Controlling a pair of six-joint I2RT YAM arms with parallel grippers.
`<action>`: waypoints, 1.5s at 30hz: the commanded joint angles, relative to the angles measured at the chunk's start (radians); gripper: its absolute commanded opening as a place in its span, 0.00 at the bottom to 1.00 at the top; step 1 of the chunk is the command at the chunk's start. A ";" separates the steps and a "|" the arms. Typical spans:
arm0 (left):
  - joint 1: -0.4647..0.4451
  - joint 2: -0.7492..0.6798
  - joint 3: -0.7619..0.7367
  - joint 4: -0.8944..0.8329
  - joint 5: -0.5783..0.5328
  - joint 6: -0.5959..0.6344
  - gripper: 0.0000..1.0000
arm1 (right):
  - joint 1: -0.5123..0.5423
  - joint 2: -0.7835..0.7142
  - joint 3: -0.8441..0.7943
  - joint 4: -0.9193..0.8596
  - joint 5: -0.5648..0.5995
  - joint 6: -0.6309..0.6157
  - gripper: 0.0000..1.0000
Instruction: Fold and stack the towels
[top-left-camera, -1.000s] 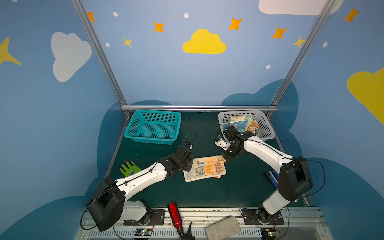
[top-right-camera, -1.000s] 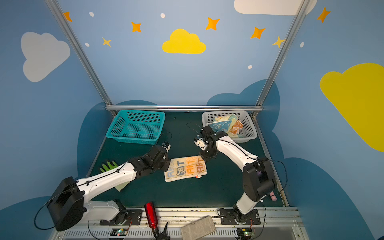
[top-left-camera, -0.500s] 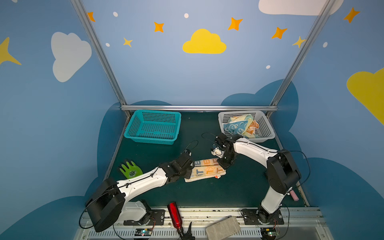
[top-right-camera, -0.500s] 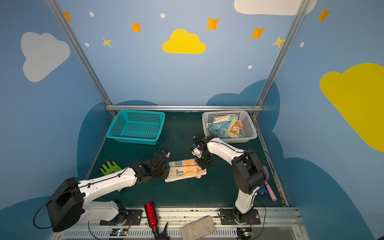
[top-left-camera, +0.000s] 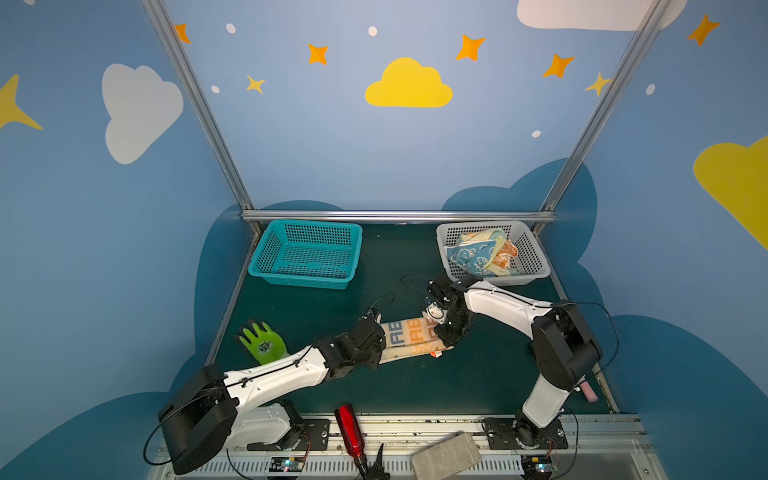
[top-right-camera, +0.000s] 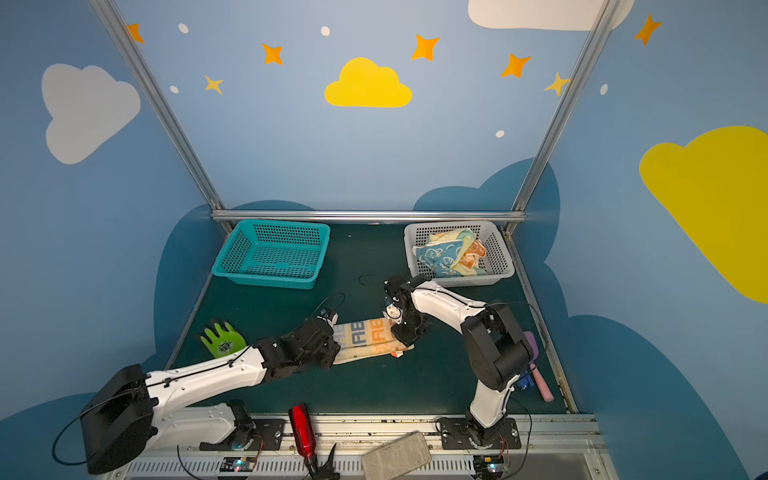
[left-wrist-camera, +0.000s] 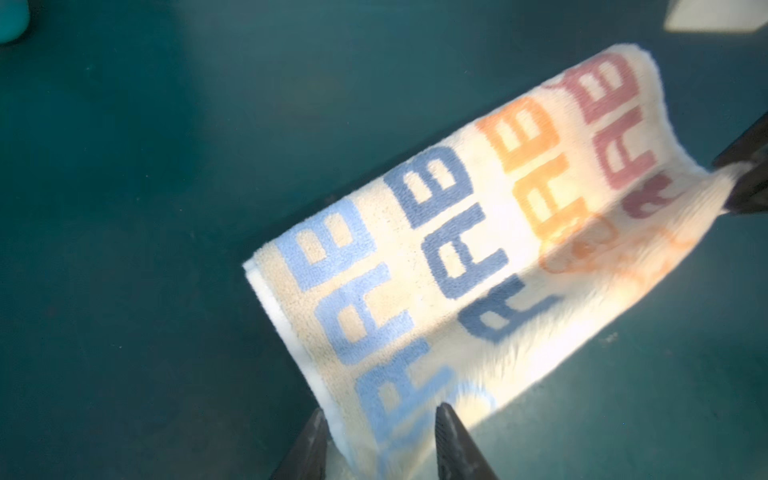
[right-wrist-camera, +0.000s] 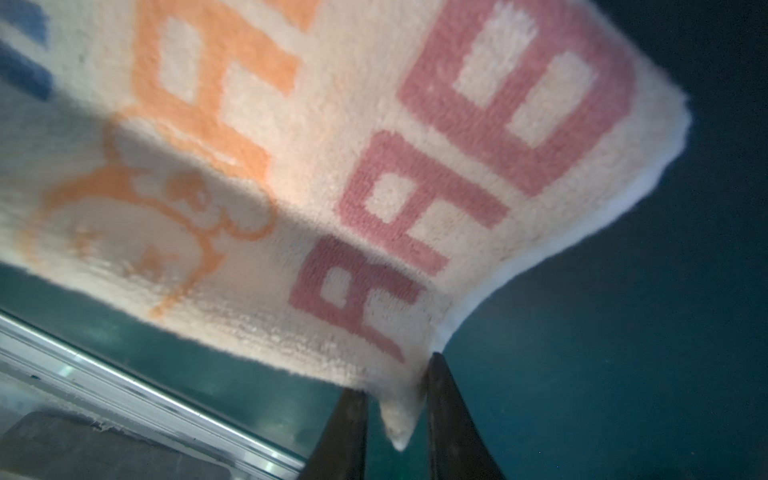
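While folded cream towel (top-left-camera: 409, 341) lies mid-table between both arms | left gripper (left-wrist-camera: 380, 409) jaws apart, towel edge between them | right gripper (right-wrist-camera: 394, 374) jaws apart, corner loose between | other towels (top-left-camera: 478, 254) in far-right basket (top-left-camera: 535, 258)

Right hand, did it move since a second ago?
Yes. The right hand came forward, away from the white basket and toward the front rail.

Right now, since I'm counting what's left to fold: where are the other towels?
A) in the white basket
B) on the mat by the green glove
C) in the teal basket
A: the towels lie bunched in the white basket, and the teal basket looks empty.
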 joint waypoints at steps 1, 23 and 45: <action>-0.017 -0.031 -0.013 -0.019 -0.025 -0.022 0.49 | 0.012 -0.069 -0.015 -0.018 -0.002 0.034 0.25; 0.115 0.006 -0.029 0.004 0.062 -0.250 1.00 | 0.104 -0.219 -0.073 0.349 -0.145 0.317 0.21; 0.165 0.160 -0.101 0.200 0.232 -0.360 0.87 | 0.105 0.012 -0.209 0.608 -0.101 0.538 0.06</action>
